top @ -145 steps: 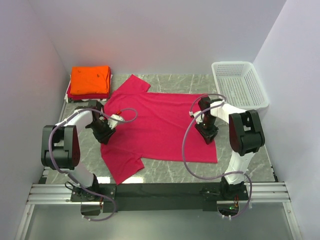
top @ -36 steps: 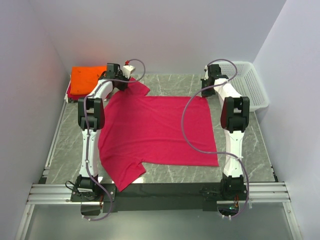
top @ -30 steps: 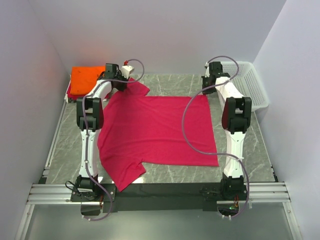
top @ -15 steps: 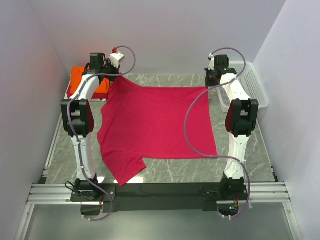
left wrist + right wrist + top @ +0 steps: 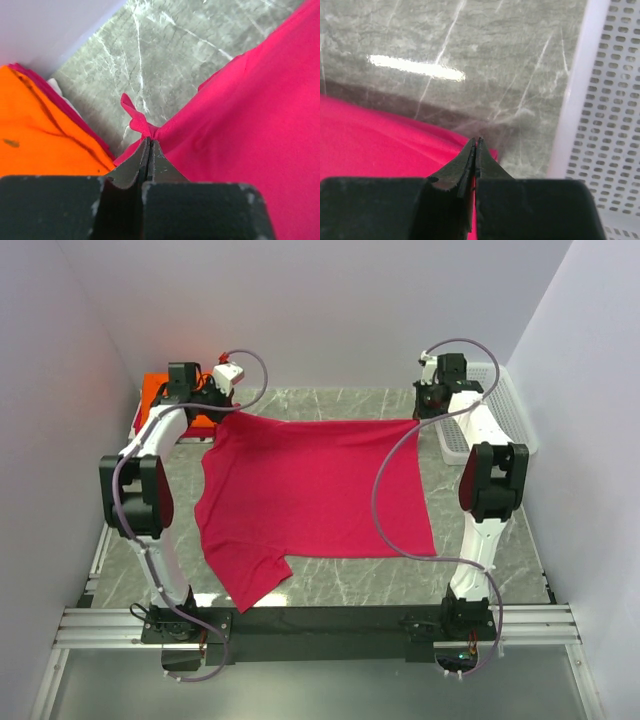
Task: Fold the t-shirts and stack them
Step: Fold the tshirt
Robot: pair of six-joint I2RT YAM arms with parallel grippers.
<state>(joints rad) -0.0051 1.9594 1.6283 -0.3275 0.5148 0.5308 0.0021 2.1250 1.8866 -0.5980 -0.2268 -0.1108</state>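
In the top view the left arm is covering most of the folded orange t-shirt [image 5: 152, 389], so only its left side and parts around the arm are showing. A red layer is appearing under it in the left wrist view, but I cannot tell how many tees are lying there. In both wrist views the lower edge is cutting off the fingers.

The left gripper [image 5: 149, 143] is pressing its jaws together on a small bunch of the crimson-pink t-shirt [image 5: 310, 490]. The cloth is spreading away to the right of these jaws, and the orange tee is lying just to their left. The right gripper [image 5: 476, 143] is also clenching, its jaws meeting on the far corner of the same shirt. The cloth is running to their left, and the white mesh basket [image 5: 612, 100] is standing near on their right. The far edge is stretching between the two grips above the marble table [image 5: 470, 35], while the near part is resting on it.
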